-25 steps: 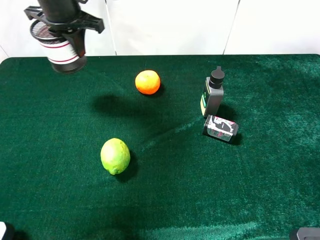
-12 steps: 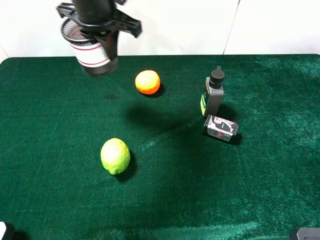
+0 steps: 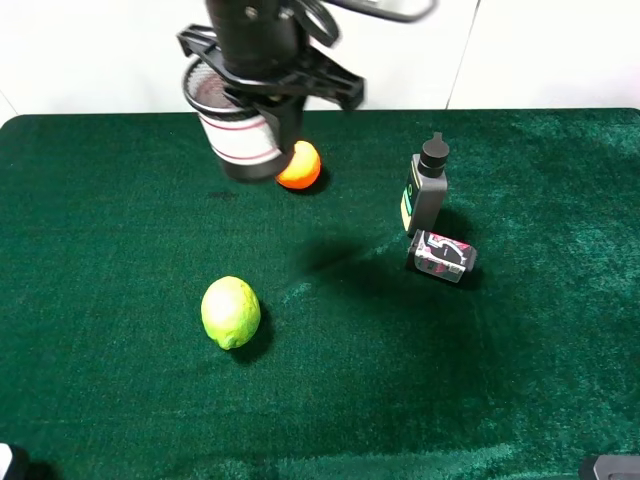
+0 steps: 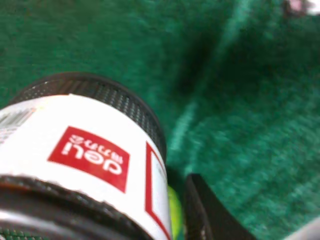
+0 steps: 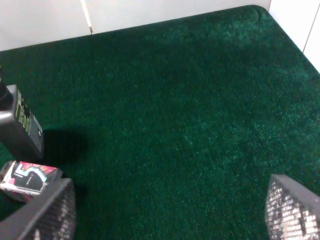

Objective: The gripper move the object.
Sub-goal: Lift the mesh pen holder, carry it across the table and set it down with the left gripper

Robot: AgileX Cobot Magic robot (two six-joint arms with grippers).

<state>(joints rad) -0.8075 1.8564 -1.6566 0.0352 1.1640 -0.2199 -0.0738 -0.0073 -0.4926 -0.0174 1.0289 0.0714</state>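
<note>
My left gripper (image 3: 262,100) is shut on the rim of the black mesh pen cup (image 3: 240,125) and holds it in the air over the back of the green table, just left of the orange (image 3: 303,166), which it partly hides. In the left wrist view the cup (image 4: 90,155) fills the lower left of the frame, with a white band and a red label. One black finger (image 4: 210,215) shows beside it. My right gripper (image 5: 165,215) is open and empty, high over the right side of the table.
A lime (image 3: 231,312) lies front left. A grey bottle with a black cap (image 3: 427,190) stands right of centre, with a small patterned jar (image 3: 441,256) lying in front of it. Both show in the right wrist view, bottle (image 5: 20,130) and jar (image 5: 27,180).
My left gripper has carried the pen cup to the right, from the far back-left corner to beside the orange. The fruits, bottle and jar have not moved.
</note>
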